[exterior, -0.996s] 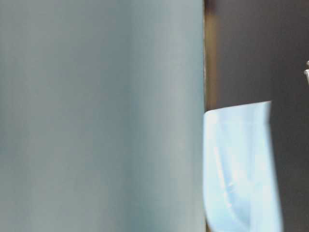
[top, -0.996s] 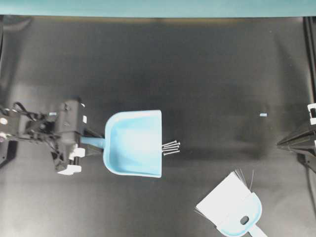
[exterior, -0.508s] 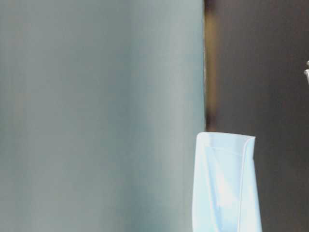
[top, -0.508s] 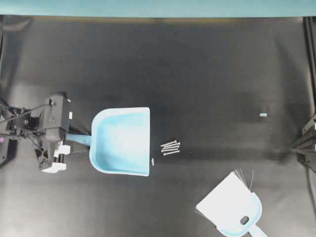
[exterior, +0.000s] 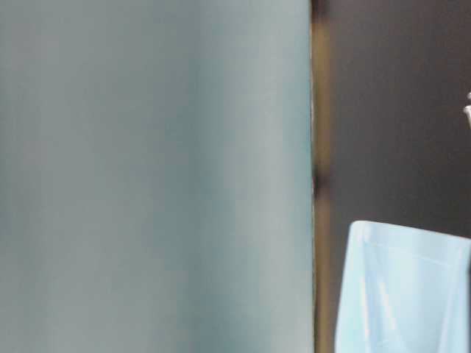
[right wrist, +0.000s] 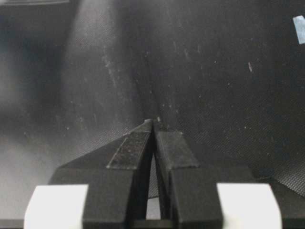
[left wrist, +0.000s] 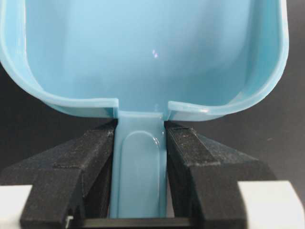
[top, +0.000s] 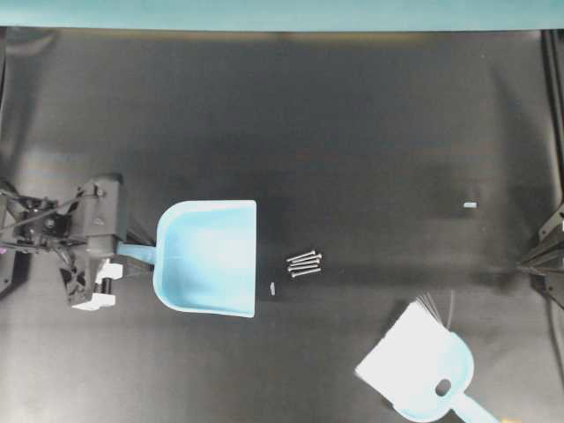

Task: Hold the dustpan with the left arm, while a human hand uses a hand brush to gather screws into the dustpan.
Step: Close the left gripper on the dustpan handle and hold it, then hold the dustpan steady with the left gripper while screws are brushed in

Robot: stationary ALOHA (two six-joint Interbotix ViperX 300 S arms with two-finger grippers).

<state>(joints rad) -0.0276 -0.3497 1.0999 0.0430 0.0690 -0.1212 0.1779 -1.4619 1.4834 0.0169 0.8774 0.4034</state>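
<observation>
The light blue dustpan point(top: 207, 269) is held a little above the black mat, its mouth facing right. My left gripper point(top: 132, 254) is shut on its thin handle point(left wrist: 139, 176), with the black fingers point(left wrist: 90, 160) pressed against both sides. The pan's inside point(left wrist: 152, 52) looks empty. A bunch of thin screws point(top: 304, 263) lies right of the mouth, apart from it. One short screw point(top: 272, 287) lies closer to the mouth. The hand brush point(top: 423, 363) is at the bottom right, white bristles pointing up-left. The human hand is out of view. My right gripper point(right wrist: 153, 122) is shut on nothing at the right edge point(top: 538, 256).
A tiny pale blue fleck point(top: 470, 204) lies on the mat at the right, also seen as a fleck point(right wrist: 299, 22) from the right wrist. A teal wall point(top: 282, 13) runs along the far side. The table-level view is mostly blurred teal surface point(exterior: 147, 176), with the dustpan point(exterior: 405, 294) low at the right.
My left arm has drawn the dustpan leftward, away from the screws, which stayed put; one short screw now lies by the mouth. The brush has shifted slightly right and turned.
</observation>
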